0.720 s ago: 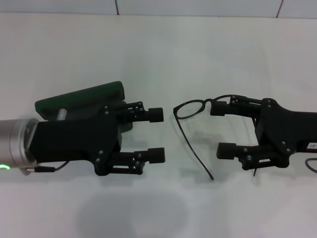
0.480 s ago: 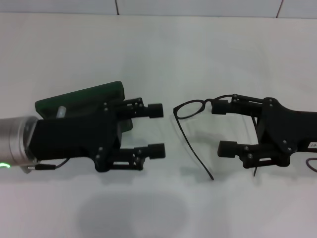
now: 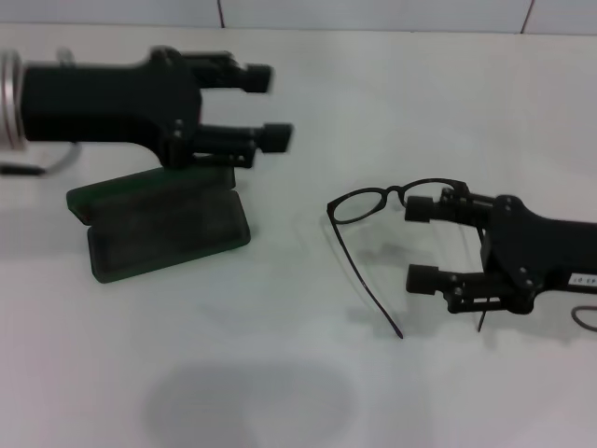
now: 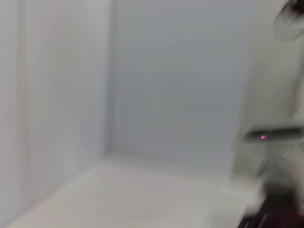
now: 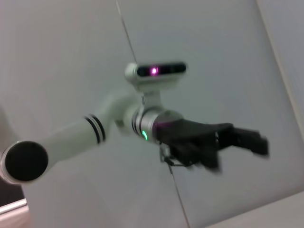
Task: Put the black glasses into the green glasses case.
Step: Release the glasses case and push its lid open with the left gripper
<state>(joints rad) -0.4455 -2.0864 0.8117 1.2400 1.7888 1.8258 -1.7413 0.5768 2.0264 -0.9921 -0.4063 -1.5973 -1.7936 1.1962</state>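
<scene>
So it's a plain white surface (image 3: 280, 373) with a pale tiled wall (image 3: 373, 11) behind it, nothing fancy. The green glasses case (image 3: 163, 224) lies open on the left side. The black glasses (image 3: 373, 233) sit on the surface to its right, well apart from it, arms unfolded. Left tool (image 3: 266, 107) hangs above and behind the case, fingers spread, gripping nothing. Right tool (image 3: 420, 245) is spread too, well above the far lens. There's a small white label (image 3: 583, 277) on the right arm, too tiny to read.

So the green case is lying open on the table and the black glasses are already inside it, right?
Not quite. The head view shows the green glasses case open, but the black glasses lie on the table beside it, below the right end effector.
</scene>
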